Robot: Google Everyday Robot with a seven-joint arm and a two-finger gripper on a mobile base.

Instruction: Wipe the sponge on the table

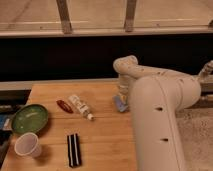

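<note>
The pale cream gripper is right of centre, over the light-blue sponge on the light-brown plank table. At the left: green bowl, white cup, black bar with white stripes, white tube, dark-red thing.
</note>
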